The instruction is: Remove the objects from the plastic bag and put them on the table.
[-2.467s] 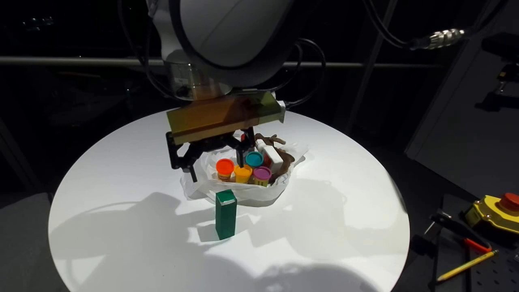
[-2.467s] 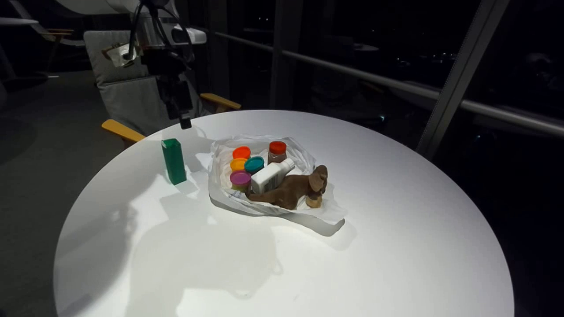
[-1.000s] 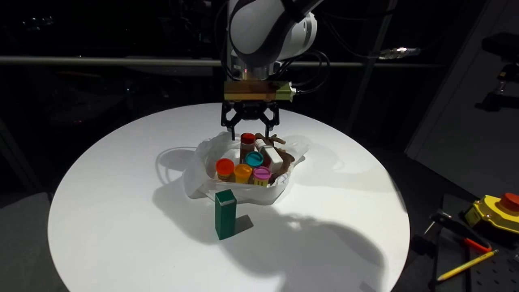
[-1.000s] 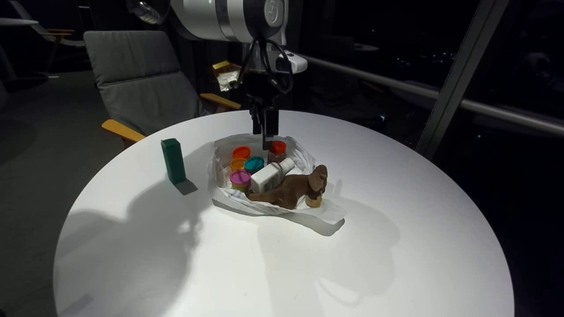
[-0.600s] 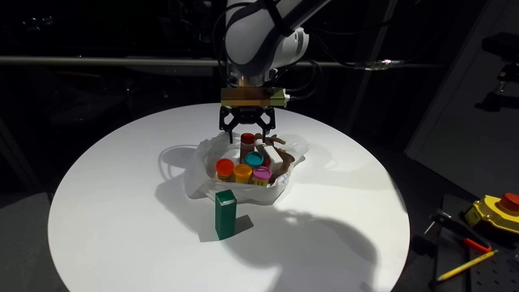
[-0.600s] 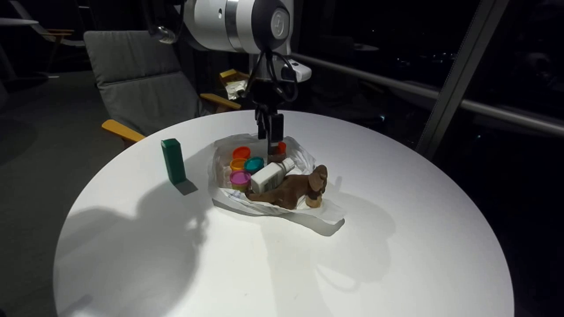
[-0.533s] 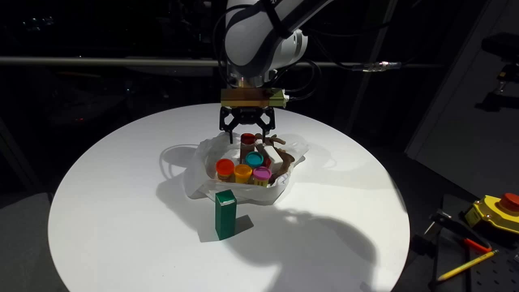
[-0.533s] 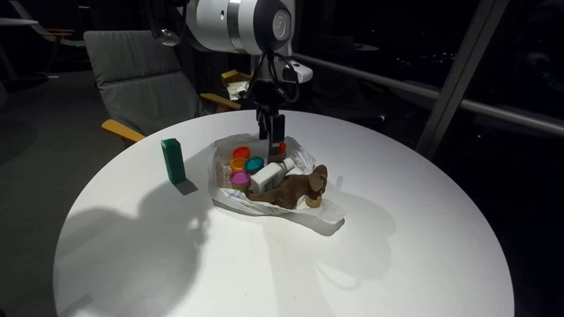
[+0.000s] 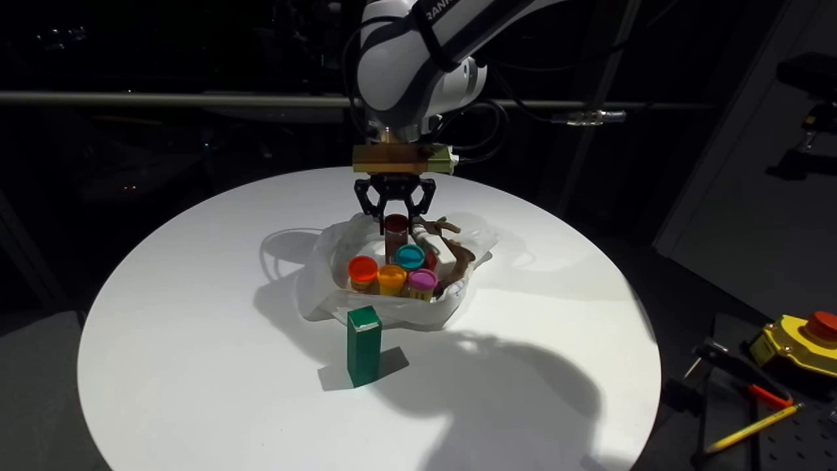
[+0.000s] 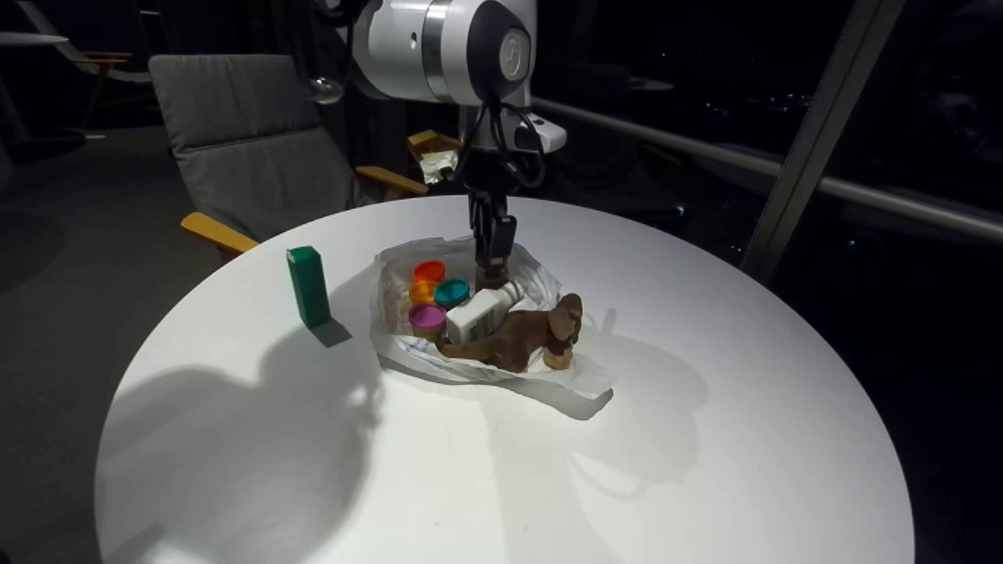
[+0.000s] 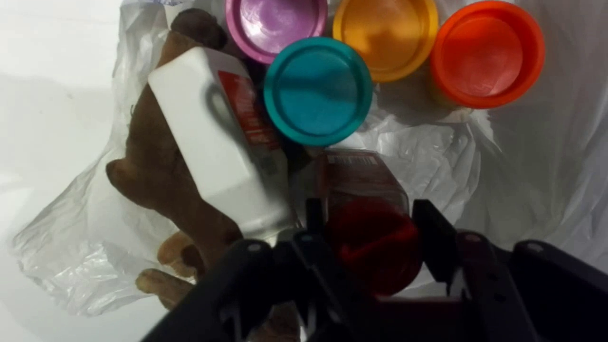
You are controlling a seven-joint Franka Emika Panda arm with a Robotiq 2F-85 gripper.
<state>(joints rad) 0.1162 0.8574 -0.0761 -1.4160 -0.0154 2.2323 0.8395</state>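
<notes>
The white plastic bag (image 9: 405, 316) lies spread on the round white table (image 10: 666, 462). In it stand tubs with a red-orange lid (image 11: 489, 54), a yellow lid (image 11: 385, 35), a teal lid (image 11: 317, 91) and a purple lid (image 11: 277, 23). A white bottle (image 10: 476, 315) leans beside a brown plush toy (image 10: 517, 338). At the bag's far side in an exterior view is a clear jar with a red lid (image 9: 396, 224). My gripper (image 11: 369, 216) points down with its fingers on both sides of that jar, closing on it at the lid. The jar still stands inside the bag.
A tall green box (image 9: 364, 347) stands on the table in front of the bag. Grey chair (image 10: 243, 157) with wooden arms sits past the table edge. A yellow emergency-stop box (image 9: 801, 343) and a pencil (image 9: 752, 428) lie off the table.
My gripper has come over from above the green box's side to the jar, gone lower, and its fingers have drawn together around it. The jar has shifted slightly sideways.
</notes>
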